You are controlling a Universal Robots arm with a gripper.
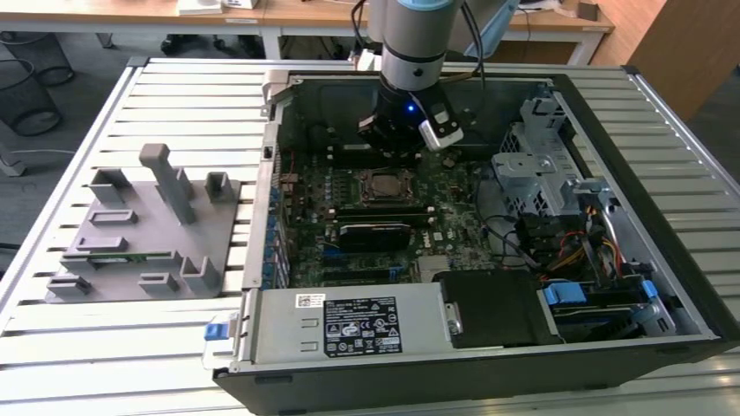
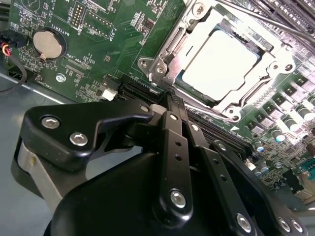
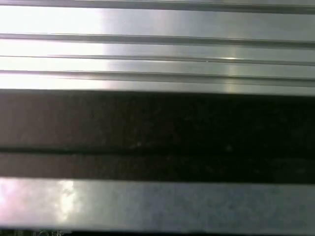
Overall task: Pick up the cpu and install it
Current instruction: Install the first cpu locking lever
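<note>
The cpu [image 2: 221, 64], a flat square with a bright silver top, lies inside the metal-framed socket [image 2: 162, 59] on the green motherboard. In the exterior view the socket [image 1: 382, 186] sits mid-board inside the open computer case. My gripper [image 1: 391, 149] hangs just above the board, a little behind the socket toward the case's far wall. In the second wrist view its black fingers [image 2: 170, 123] run side by side and meet at the gripper's tip [image 2: 172, 101], shut with nothing between them. That tip stands beside the socket's frame, apart from the cpu.
A grey fixture tray [image 1: 139, 234] with upright posts lies on the slatted table at the exterior view's left. Inside the case are a power supply [image 1: 347, 325], a drive cage [image 1: 538, 165] and loose cables [image 1: 567, 251]. A coin battery [image 2: 48, 43] sits on the board.
</note>
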